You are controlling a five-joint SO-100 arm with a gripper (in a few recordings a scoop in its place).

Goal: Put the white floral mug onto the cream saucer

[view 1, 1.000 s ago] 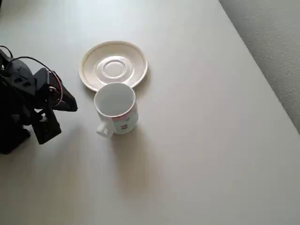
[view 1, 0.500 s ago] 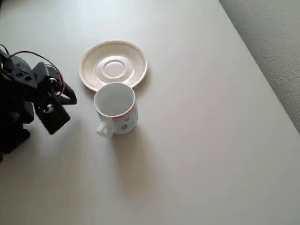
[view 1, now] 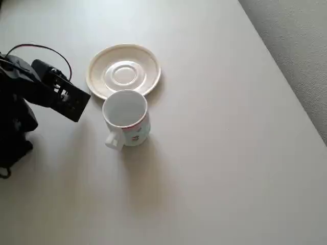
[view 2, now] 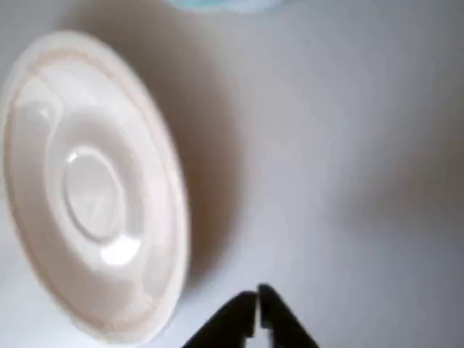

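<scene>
In the overhead view the white floral mug (view 1: pixel 126 118) stands upright on the tabletop (view 1: pixel 214 153), just right of the hand (view 1: pixel 76 104) and touching nothing. The hand's fingertips (view 2: pixel 255 312) are pressed together, empty. The cream saucer (view 1: pixel 123 71) lies just behind the mug.

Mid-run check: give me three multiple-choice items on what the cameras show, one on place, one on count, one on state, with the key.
1. Where does the white floral mug stand?
A. in the saucer's well
B. on the table, just below the cream saucer in the overhead view
C. in the gripper

2. How many saucers are there?
A. one
B. two
C. three

3. How is the gripper?
A. shut on the mug
B. wide open
C. shut, holding nothing

Key: B, the mug's base is on bare table; A, a single saucer shows; C, in the wrist view the fingertips meet with nothing between them.
</scene>
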